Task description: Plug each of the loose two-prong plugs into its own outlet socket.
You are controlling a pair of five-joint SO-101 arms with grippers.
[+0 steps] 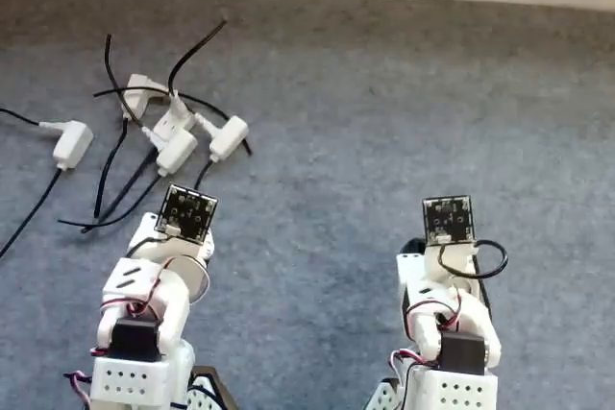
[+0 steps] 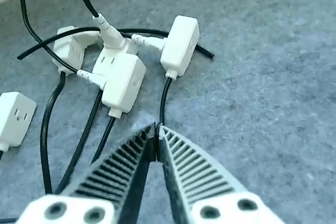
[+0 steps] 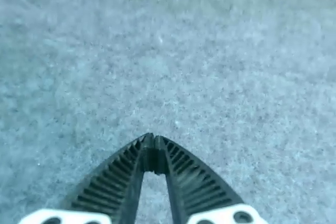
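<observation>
A cluster of white plug and socket blocks (image 1: 176, 149) on black cords lies on the grey carpet at the back left. In the left wrist view, one block (image 2: 122, 81) and another (image 2: 180, 44) lie just beyond my left gripper (image 2: 157, 127), which is shut and holds nothing. A socket (image 2: 14, 117) showing two slots lies apart to one side; it is the far-left block (image 1: 71, 142) in the high view. Another slotted socket (image 2: 70, 50) sits at the back of the cluster. My right gripper (image 3: 153, 137) is shut and empty over bare carpet.
Black cords (image 1: 113, 184) trail from the cluster toward the left arm (image 1: 144, 314) and off the left edge. The right arm (image 1: 449, 324) stands at the front right, with open grey carpet (image 1: 384, 112) ahead of it. A pale wall edge runs along the back.
</observation>
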